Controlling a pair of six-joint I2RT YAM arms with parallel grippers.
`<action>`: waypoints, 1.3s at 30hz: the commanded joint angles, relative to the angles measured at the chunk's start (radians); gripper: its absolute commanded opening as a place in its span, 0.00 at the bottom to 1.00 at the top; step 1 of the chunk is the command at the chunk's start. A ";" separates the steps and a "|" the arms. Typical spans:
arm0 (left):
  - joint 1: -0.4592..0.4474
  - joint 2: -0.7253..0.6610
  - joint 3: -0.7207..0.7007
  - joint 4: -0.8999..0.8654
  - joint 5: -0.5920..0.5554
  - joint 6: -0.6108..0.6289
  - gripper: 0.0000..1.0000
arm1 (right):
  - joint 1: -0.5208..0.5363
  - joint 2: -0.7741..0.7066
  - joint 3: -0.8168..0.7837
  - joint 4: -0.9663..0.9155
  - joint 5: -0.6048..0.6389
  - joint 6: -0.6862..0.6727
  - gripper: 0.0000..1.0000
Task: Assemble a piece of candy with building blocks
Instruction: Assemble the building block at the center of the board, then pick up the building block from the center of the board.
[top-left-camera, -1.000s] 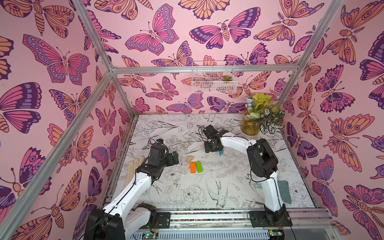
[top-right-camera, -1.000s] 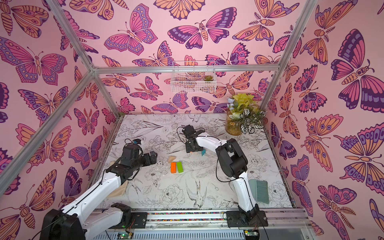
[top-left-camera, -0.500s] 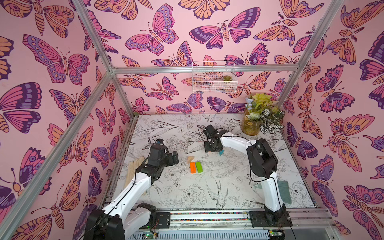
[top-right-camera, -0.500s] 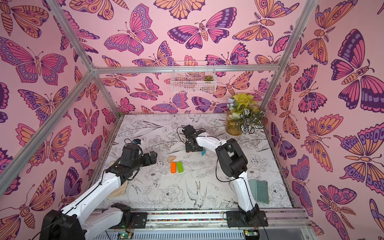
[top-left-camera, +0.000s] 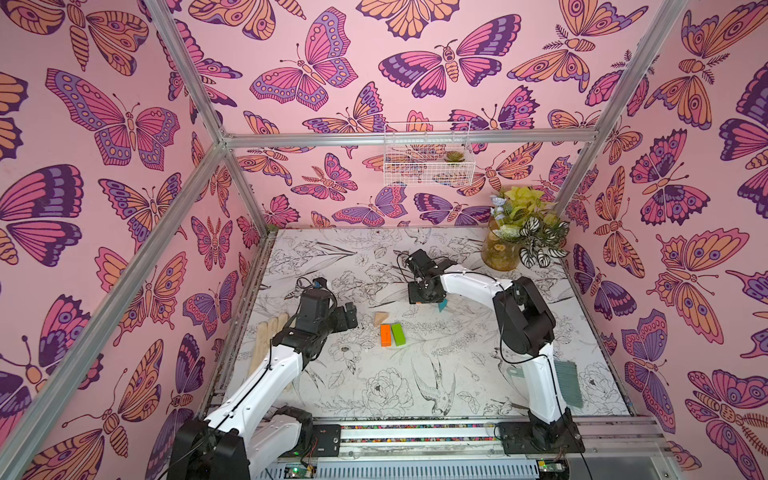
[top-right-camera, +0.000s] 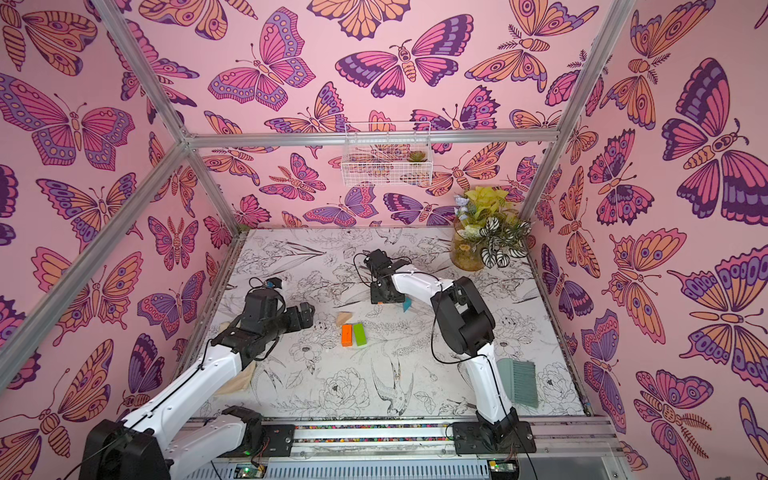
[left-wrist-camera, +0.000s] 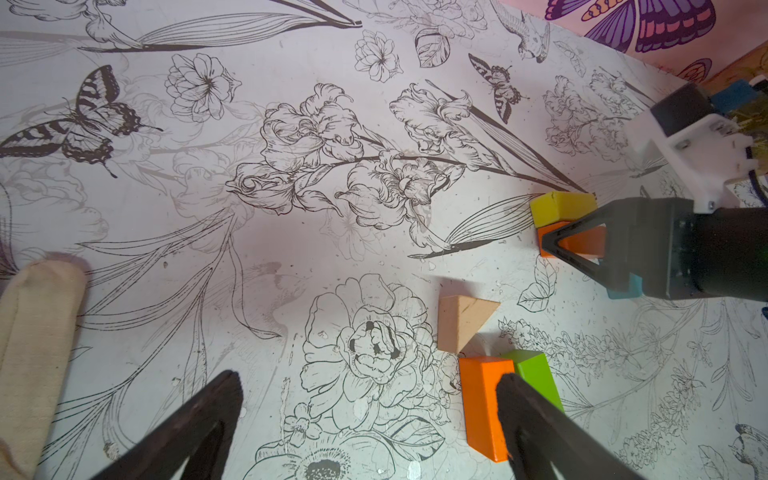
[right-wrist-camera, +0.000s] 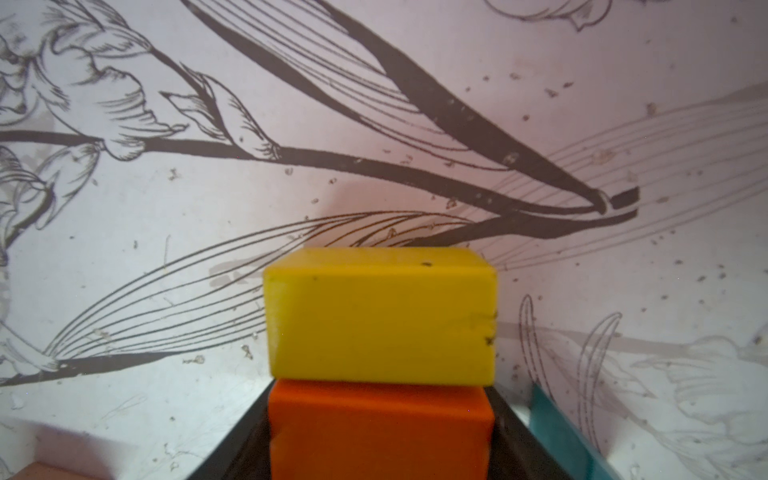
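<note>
Nothing has moved in the last second: my right arm (top-left-camera: 469, 286) reaches bent-elbowed to frame centre, its right gripper (top-left-camera: 424, 297) pointing down and clamped on an orange block (right-wrist-camera: 380, 428) touching the yellow block (right-wrist-camera: 380, 316), while my left gripper (left-wrist-camera: 370, 376) hovers centre-left, spread wide, facing the second orange block (top-left-camera: 385, 335) and green block (top-left-camera: 398, 333).

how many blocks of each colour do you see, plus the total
orange block: 2
green block: 1
yellow block: 1
teal wedge: 1
tan wedge: 1
total: 6
</note>
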 joint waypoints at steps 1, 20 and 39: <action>-0.005 -0.011 -0.009 -0.017 -0.012 -0.006 0.98 | 0.002 0.035 0.013 -0.014 0.000 0.010 0.57; -0.005 0.002 0.005 -0.014 -0.009 -0.005 0.98 | 0.035 -0.179 -0.052 -0.035 0.143 -0.039 0.75; -0.006 -0.025 -0.020 -0.014 -0.023 -0.016 0.98 | 0.263 -0.207 -0.114 -0.073 0.021 -0.108 0.74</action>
